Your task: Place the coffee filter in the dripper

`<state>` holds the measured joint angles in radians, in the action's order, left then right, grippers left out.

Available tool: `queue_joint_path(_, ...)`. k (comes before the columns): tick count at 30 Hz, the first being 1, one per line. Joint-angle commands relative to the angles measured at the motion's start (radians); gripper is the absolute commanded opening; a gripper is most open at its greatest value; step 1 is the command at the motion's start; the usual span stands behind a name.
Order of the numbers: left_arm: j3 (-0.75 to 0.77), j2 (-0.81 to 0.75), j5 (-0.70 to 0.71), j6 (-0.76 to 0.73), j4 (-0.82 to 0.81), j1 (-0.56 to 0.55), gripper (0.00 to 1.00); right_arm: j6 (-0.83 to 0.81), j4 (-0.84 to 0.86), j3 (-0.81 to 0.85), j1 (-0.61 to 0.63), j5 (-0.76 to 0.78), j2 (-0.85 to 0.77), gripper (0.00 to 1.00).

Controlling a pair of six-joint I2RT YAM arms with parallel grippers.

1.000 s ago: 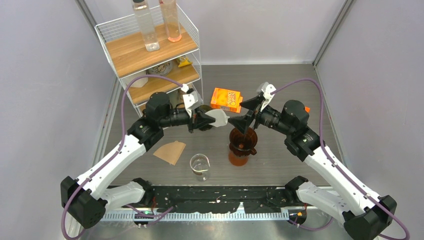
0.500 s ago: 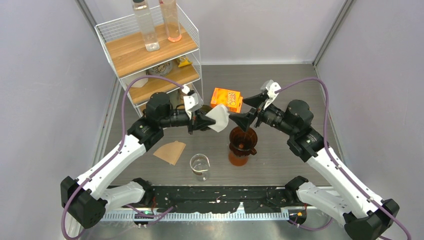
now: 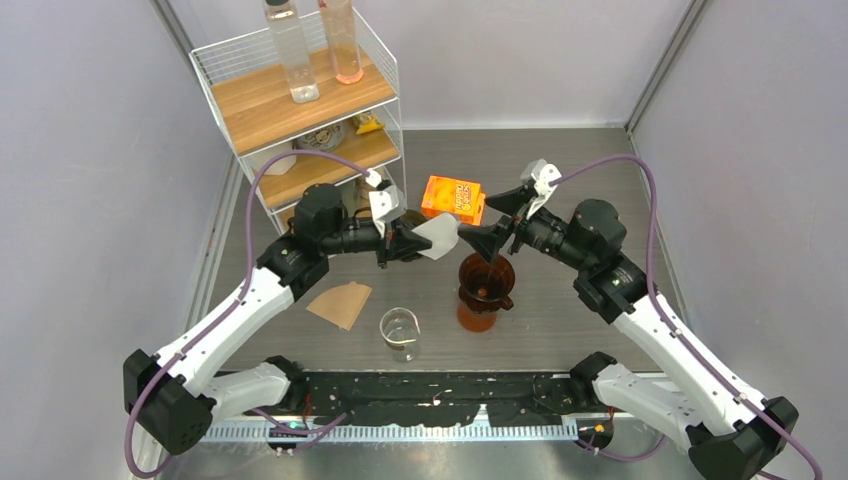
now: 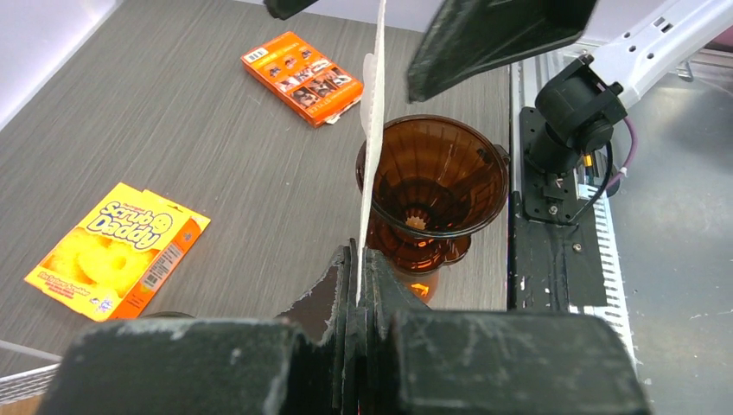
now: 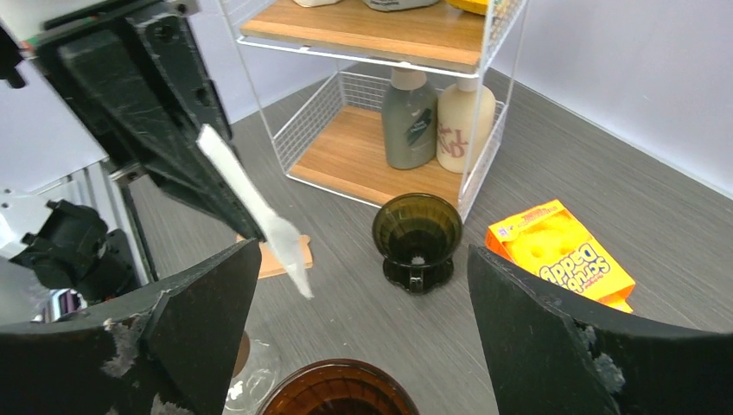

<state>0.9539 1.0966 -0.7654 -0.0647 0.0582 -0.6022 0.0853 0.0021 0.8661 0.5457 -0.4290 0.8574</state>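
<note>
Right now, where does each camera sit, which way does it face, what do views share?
Top external: high behind, looking down on the table; left gripper and right gripper show.
Left wrist: along the shut left gripper toward white filter and amber dripper.
Right wrist: between the open right gripper's fingers, toward the shelf rack.
Shared: all three show filter and dripper.

Wire shelf (image 3: 300, 105) with bottles (image 3: 292, 60), orange sponge pack (image 3: 452, 198), glass beaker (image 3: 400, 332)
</note>
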Motion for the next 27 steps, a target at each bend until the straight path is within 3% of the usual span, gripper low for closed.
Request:
queue_joint_path(1, 0.030, -0.003, -0.065, -0.032, -0.002, -0.003, 0.00, 0.005, 0.019, 0.058, -0.001, 0.099, 0.026, 0.95)
queue_joint_path(12, 0.038, 0.009, -0.075, -0.033, 0.014, -0.003, 0.00, 0.023, 0.023, 0.067, -0.001, 0.224, 0.049, 0.95)
queue_joint_path(27, 0.000, -0.011, -0.026, 0.059, -0.090, -0.003, 0.00, 0.013, 0.011, 0.021, -0.001, -0.085, -0.008, 0.96)
